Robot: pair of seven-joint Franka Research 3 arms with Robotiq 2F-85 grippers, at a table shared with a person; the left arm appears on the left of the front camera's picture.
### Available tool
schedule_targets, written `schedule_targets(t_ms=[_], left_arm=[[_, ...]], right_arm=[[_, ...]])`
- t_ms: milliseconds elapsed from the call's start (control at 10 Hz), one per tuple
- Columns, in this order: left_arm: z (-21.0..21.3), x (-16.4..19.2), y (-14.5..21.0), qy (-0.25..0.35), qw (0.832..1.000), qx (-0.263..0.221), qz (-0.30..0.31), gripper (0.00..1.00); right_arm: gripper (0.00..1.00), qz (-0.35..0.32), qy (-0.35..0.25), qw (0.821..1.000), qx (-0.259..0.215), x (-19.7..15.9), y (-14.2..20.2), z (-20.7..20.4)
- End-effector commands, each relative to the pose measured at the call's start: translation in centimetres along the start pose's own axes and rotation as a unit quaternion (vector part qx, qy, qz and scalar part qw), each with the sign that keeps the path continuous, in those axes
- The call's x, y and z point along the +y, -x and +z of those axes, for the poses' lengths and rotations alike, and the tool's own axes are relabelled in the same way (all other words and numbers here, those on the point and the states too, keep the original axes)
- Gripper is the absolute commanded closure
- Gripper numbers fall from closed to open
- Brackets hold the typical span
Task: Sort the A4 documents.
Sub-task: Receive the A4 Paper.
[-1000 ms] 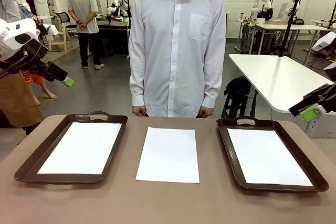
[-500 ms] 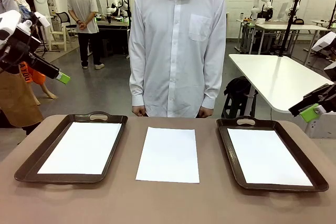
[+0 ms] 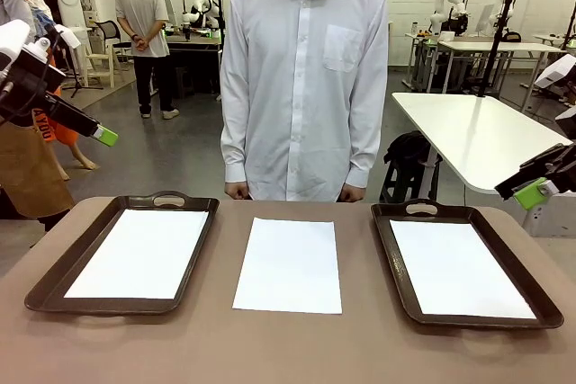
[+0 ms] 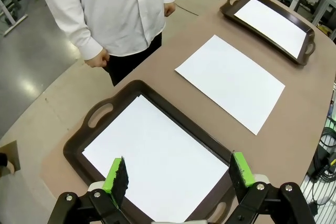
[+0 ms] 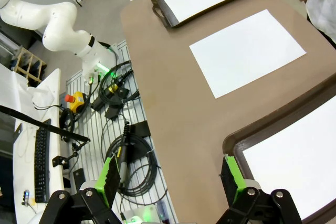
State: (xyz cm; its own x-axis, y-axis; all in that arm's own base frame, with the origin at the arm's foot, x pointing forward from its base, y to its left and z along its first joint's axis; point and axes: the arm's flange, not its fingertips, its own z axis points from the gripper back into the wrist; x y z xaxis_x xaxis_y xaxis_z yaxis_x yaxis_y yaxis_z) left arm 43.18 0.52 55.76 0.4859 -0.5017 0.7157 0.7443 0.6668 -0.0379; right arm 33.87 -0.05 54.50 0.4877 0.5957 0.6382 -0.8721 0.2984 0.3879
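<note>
Three A4 documents are laid out on the brown table. One sheet lies bare at the table's centre, flat, apart from both trays. At nine o'clock from it, a second sheet is seen inside the left tray; at three o'clock, a third sheet lies inside the right tray. Each tray sheet sits within the tray's rim.

The left tool is held high off the table at about ten o'clock from the centre sheet, its jaws spread wide with nothing between them; from its wrist camera the green pads are seen framing the left tray below. The right tool is raised at the table's three o'clock edge, likewise wide and empty, though in the front view it is partly cut off.

A person in a white shirt stands at twelve o'clock, hands at the sides.
</note>
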Motion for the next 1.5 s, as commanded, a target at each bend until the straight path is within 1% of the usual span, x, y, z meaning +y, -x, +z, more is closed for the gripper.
schedule_targets(t_ms=[0,100,1400], left_arm=[[-0.20,0.59,0.02,0.023,0.999,-0.012,0.029,0.00],[0.00,0.00,0.00,0.000,1.000,0.000,0.000,0.00],[0.00,0.00,0.00,0.000,1.000,0.000,0.000,0.00]], right_arm=[[0.00,0.003,-0.003,1.000,-0.003,0.01,0.00,-0.02],[0.00,0.003,-0.003,1.000,-0.003,0.01,0.00,-0.02],[0.00,0.003,-0.003,1.000,-0.003,0.01,0.00,-0.02]])
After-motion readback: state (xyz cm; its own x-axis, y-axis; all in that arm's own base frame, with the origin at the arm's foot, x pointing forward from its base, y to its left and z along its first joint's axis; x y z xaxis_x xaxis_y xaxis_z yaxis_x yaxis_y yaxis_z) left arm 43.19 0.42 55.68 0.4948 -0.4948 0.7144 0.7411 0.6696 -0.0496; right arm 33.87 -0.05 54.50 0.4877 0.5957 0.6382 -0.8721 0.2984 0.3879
